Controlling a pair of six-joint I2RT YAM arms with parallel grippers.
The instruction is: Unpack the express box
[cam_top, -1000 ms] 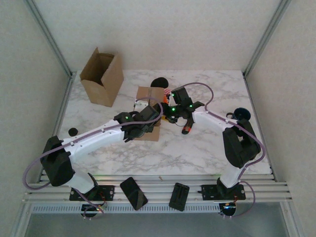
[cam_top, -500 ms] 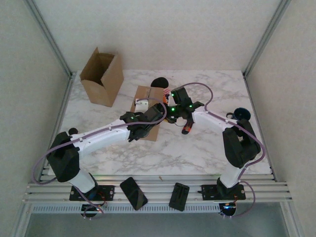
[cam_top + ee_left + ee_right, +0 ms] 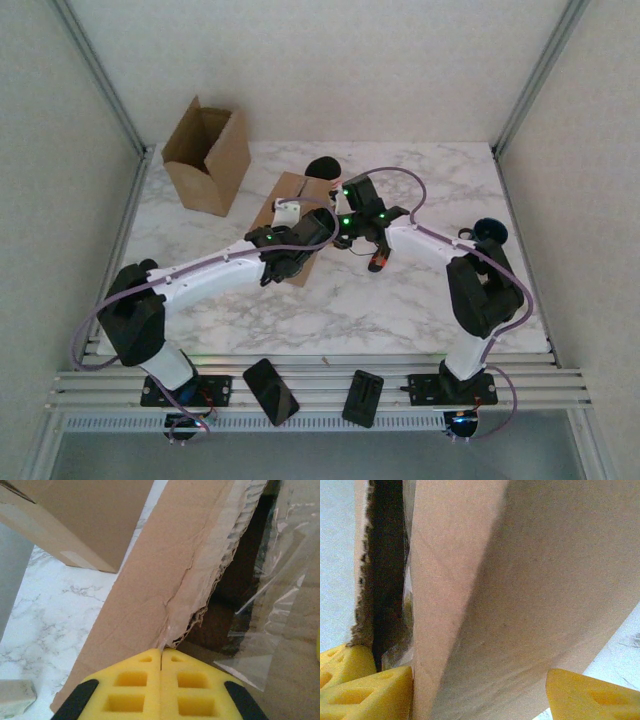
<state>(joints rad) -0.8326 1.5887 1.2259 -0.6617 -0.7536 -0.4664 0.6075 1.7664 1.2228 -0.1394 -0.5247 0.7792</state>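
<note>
From above, the express box (image 3: pixel 300 190) is being worked at the middle of the desk (image 3: pixel 420 300), between the two arms and well apart from the open carton (image 3: pixel 208 155) at the far left. The left arm is being held at a different angle than a second ago, and the box is now lying more askew. The left end effector (image 3: pixel 288 258) is being held over its near half, while the right end effector (image 3: pixel 343 232) is being set in at its right edge.

At the left wrist, the left end effector (image 3: pixel 161 660), wide a second ago, is being shown clenched, its pads meeting at the ragged edge of the torn flap (image 3: pixel 150 580). Whether cardboard is being pinched cannot be told. Clear film (image 3: pixel 270 630) is hanging loose beside the dark opening.

At the right wrist, a cardboard wall of the express box (image 3: pixel 520 555) is being straddled by the right end effector (image 3: pixel 475 680). One pad (image 3: pixel 370 685) is being laid against it, though a firm grasp cannot be told.

The seal is judged already breached. The fresh closure suggests the flap is being readied for pulling back, with nothing yet taken out.
</note>
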